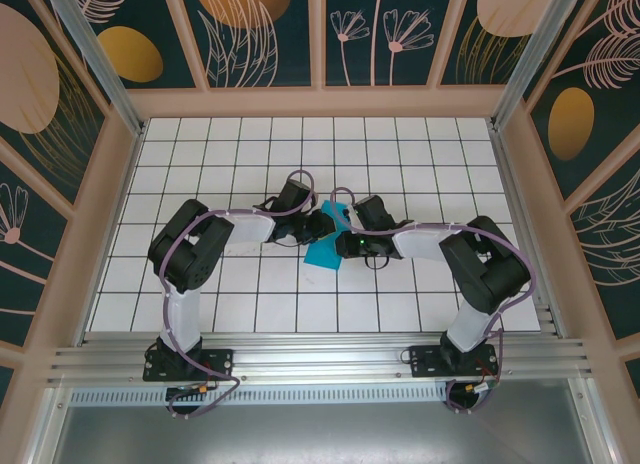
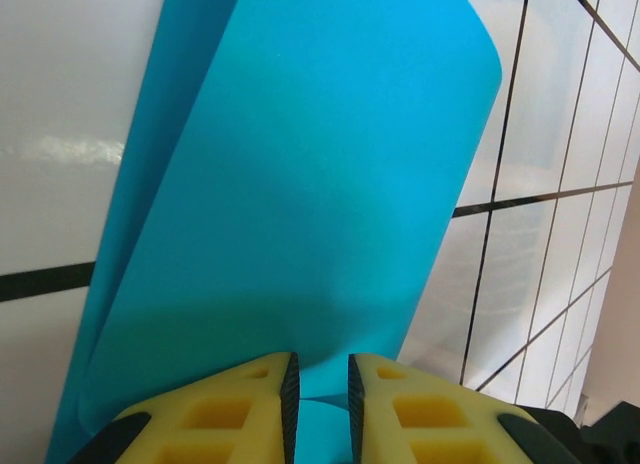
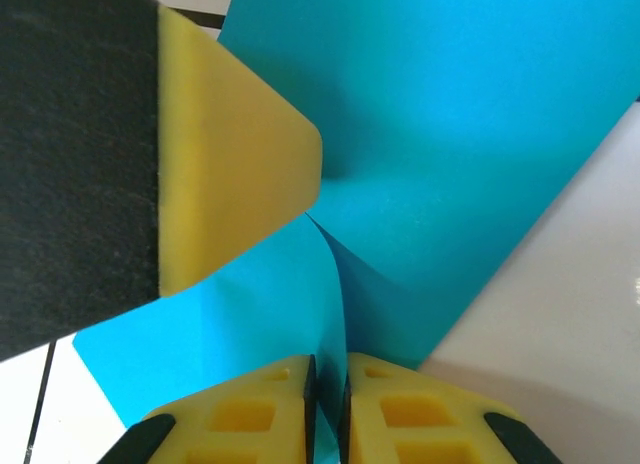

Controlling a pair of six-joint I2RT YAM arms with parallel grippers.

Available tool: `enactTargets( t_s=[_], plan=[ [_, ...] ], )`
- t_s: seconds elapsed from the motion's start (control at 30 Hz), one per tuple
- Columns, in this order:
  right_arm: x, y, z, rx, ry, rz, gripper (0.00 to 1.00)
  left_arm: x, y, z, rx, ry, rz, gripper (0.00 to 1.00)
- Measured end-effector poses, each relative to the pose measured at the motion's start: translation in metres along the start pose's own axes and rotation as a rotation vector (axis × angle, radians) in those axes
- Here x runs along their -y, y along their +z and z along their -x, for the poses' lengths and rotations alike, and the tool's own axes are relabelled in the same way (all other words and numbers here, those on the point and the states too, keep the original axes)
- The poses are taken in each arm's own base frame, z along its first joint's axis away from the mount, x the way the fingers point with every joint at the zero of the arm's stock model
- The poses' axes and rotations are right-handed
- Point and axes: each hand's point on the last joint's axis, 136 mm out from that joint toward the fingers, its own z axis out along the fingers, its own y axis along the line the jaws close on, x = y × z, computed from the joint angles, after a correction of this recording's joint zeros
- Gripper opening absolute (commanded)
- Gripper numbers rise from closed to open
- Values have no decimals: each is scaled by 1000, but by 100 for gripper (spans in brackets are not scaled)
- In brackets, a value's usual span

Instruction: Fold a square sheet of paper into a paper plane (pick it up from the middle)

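Floral teal wall panels (image 1: pixel 260 34) around a white grid table (image 1: pixel 200 164). From the top, both arms meet mid-table. The left gripper (image 1: pixel 322 227) and right gripper (image 1: pixel 348 236) sit just beside each other over the teal paper sheet (image 1: pixel 325 252), which is partly under them.

Left wrist: the sheet (image 2: pixel 300 184) curls up off the tiles, doubled over. My left gripper (image 2: pixel 320 389) has its jaws nearly together and the paper runs into the gap, but I read it as not yet pinched.

Right wrist: the right gripper (image 3: pixel 327 384) is still part open around a raised fold of the sheet (image 3: pixel 470 104). The left gripper's finger (image 3: pixel 230 154) touches the paper just above.

My call: mid-fold. I want both pinches firm, hands moving together, edges lined up before pressing any crease. Pulling apart risks a tear.
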Motion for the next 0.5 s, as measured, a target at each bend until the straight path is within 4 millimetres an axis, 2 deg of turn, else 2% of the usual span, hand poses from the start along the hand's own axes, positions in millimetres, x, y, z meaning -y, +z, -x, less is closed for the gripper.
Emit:
enactTargets(
  t_s=[0.23,0.37,0.4,0.5],
  plan=[
    [-2,-2,4,12,34,1,31,-3,1,-1,7,13,1,24],
    [-8,-17,14,54,64,0,39,-3,1,-2,6,18,-11,24],
    [-11,-24,19,76,70,8,39,-3,1,-2,6,18,-12,24],
    [-26,-43,30,137,96,65,30,-2,1,-2,7,20,-17,24]
  ],
)
